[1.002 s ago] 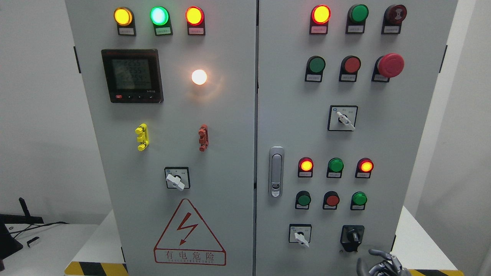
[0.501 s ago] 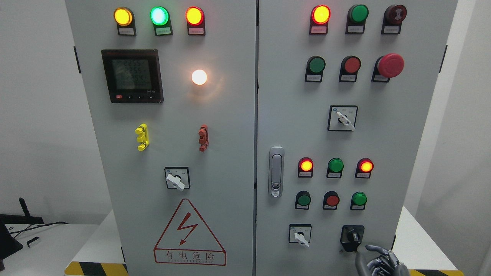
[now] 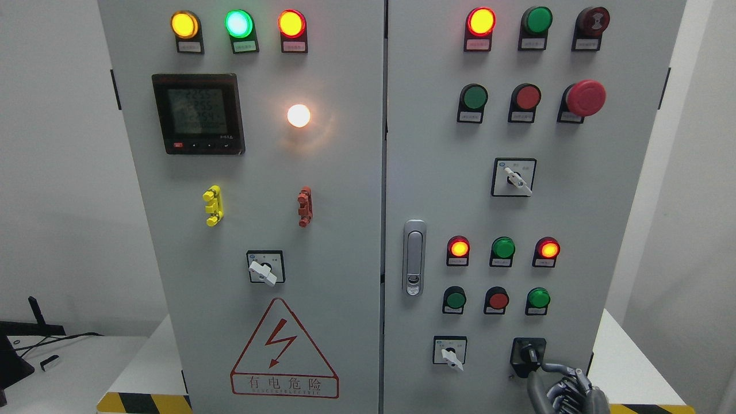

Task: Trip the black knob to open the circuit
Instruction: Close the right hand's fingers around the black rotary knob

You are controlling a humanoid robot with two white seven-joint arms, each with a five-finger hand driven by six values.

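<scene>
Reaching up from the bottom edge at the lower right, right hand point(image 3: 560, 386) close under the black knob point(image 3: 528, 355). Fingers point(image 3: 553, 367) partly curled, neither spread flat nor closed in a fist, nothing gripped between them. Topmost fingertip just beside the lower right corner of the knob, maybe touching it; contact not clear from this angle. Other fingers bent downward, lower part of the hand cut off by the picture edge.

Sitting at the lower right of the grey cabinet point(image 3: 345, 172), on its right door, below the lowest row of small round buttons. To the left of the knob, a white selector switch point(image 3: 450, 351) on a square plate. Higher on the same door, two red lamps point(image 3: 458, 248) lit, with an unlit green one between them. Near the top right, a big red mushroom button point(image 3: 585, 98).

On the left door, a digital meter point(image 3: 198, 113) with a lit display, and a red warning triangle point(image 3: 284, 349) with a lightning sign.
</scene>
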